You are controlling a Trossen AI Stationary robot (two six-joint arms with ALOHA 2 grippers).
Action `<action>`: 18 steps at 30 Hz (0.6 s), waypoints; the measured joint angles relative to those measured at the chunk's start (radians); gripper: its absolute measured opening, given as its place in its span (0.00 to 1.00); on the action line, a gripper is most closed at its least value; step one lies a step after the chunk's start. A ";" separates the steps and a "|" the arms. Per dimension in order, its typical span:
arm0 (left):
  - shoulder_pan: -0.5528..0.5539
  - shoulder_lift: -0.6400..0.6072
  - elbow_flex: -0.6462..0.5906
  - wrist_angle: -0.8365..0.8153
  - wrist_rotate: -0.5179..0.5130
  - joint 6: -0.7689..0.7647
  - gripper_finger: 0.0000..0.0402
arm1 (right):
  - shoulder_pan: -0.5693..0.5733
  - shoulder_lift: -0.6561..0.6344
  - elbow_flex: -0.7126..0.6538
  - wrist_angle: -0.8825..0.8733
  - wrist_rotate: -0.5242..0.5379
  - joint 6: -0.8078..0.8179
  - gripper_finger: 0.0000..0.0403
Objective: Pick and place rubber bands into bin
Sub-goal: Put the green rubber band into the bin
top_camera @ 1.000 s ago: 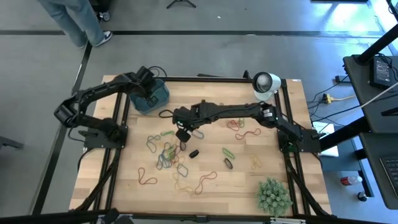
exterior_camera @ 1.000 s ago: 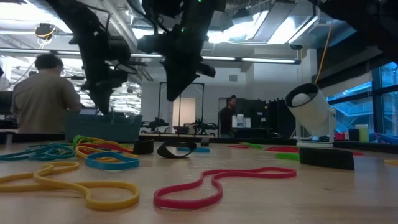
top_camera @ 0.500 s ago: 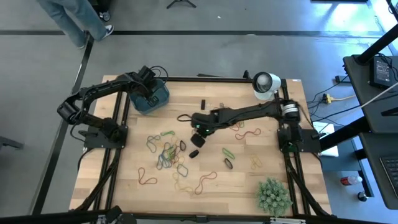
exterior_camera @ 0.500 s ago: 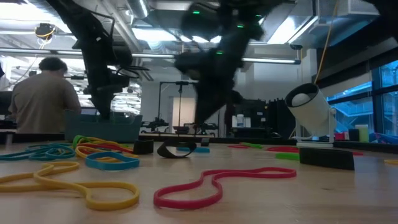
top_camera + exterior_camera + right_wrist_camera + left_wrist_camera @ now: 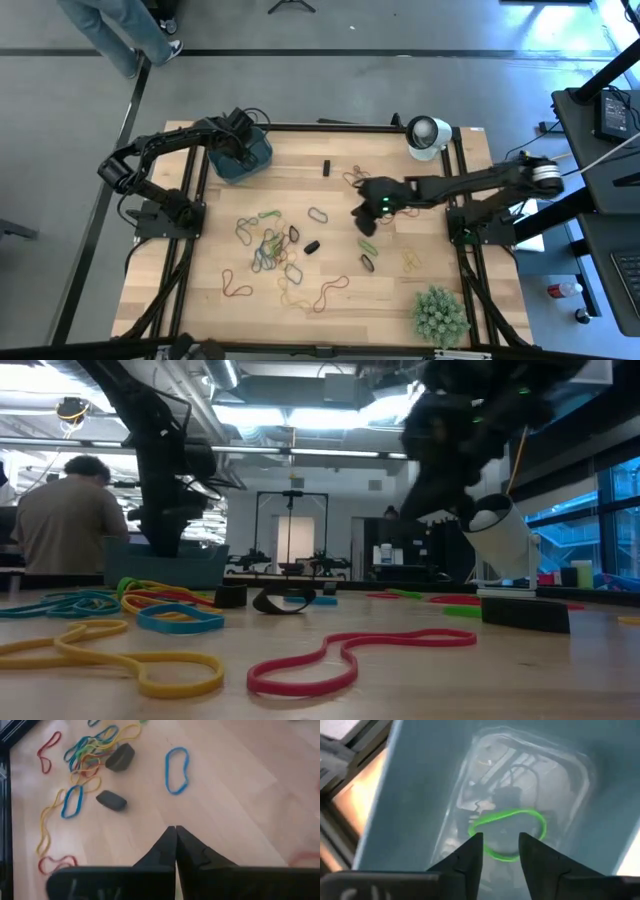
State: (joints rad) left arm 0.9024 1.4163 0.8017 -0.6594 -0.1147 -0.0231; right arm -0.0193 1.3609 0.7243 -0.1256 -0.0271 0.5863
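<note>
The teal bin [image 5: 256, 152] stands at the table's far left. My left gripper [image 5: 238, 148] points down into it, open, and its fingers [image 5: 470, 855] stand apart above a green rubber band [image 5: 509, 836] lying flat on the bin's floor [image 5: 560, 785]. Many coloured rubber bands [image 5: 268, 246] lie loose on the wooden table, among them a blue one [image 5: 176, 770], a red one [image 5: 350, 655] and a yellow one [image 5: 120, 658]. My right gripper [image 5: 366, 226] hovers right of the table's middle, shut [image 5: 175, 834] with nothing between its fingers.
Two small dark blocks [image 5: 312, 246] [image 5: 325, 167] lie among the bands. A white round object [image 5: 427, 136] stands at the far right corner and a spiky green ball [image 5: 440, 315] at the near right. A person [image 5: 60, 520] is beyond the table.
My right gripper has drawn back quickly from the pile left of the table's middle toward the right edge, staying shut and carrying nothing. The bands on the table lie as before.
</note>
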 joint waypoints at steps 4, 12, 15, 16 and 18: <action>-0.003 -0.023 0.000 -0.007 -0.017 -0.030 0.35 | -0.020 -0.121 -0.074 0.003 0.003 -0.020 0.01; -0.061 -0.140 0.063 -0.083 -0.025 -0.156 0.35 | -0.059 -0.217 -0.121 -0.014 0.007 -0.100 0.01; -0.123 -0.197 0.088 -0.083 -0.023 -0.232 0.35 | -0.069 -0.217 -0.121 -0.014 0.007 -0.152 0.01; -0.153 -0.214 0.093 -0.074 -0.018 -0.260 0.34 | -0.074 -0.217 -0.121 -0.014 0.007 -0.179 0.01; -0.229 -0.244 0.094 -0.042 -0.014 -0.313 0.32 | -0.086 -0.217 -0.121 -0.013 0.006 -0.221 0.01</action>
State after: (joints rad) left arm 0.6738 1.1726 0.8959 -0.7016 -0.1290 -0.3359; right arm -0.1058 1.1442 0.6029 -0.1387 -0.0211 0.3651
